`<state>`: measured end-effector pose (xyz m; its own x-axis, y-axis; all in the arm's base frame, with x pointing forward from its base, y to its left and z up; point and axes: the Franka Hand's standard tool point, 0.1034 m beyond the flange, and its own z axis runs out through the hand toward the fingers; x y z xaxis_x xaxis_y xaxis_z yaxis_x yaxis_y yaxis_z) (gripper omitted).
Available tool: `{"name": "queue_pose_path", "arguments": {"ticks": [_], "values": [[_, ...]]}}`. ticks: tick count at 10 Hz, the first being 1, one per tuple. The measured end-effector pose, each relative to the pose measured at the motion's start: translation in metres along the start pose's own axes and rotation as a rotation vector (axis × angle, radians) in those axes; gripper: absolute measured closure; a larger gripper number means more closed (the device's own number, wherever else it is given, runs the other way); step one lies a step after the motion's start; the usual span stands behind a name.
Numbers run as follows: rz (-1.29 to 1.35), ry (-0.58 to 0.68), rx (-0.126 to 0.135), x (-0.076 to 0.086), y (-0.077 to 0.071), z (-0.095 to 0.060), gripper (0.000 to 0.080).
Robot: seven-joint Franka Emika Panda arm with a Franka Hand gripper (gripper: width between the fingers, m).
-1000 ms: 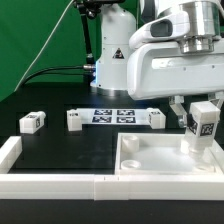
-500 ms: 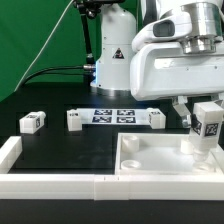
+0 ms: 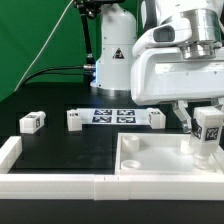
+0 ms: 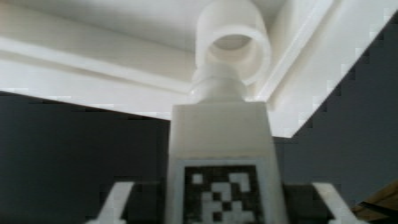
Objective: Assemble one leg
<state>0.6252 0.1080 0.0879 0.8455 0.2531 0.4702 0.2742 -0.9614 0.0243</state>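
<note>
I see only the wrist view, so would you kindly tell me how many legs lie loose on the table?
Observer: Three. From the exterior view's left: a first leg, a second leg, a third leg.
Operator: Anything among them?
Observer: The marker board lies between the second and third.
Operator: And where am I?
Observer: The claw holds the fourth leg upright at the tray's near corner, on the exterior view's right.
</note>
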Motion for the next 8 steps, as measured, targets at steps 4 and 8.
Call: {"name": "queue_pose_path", "arguments": {"ticks": [4, 8], "values": [[-0.007, -0.001, 0.004, -0.0039, -0.0061, 0.0043, 0.0509], [-0.011, -0.009, 0.006, -0.0101, -0.0092, 0.0102, 0.0509]]}}
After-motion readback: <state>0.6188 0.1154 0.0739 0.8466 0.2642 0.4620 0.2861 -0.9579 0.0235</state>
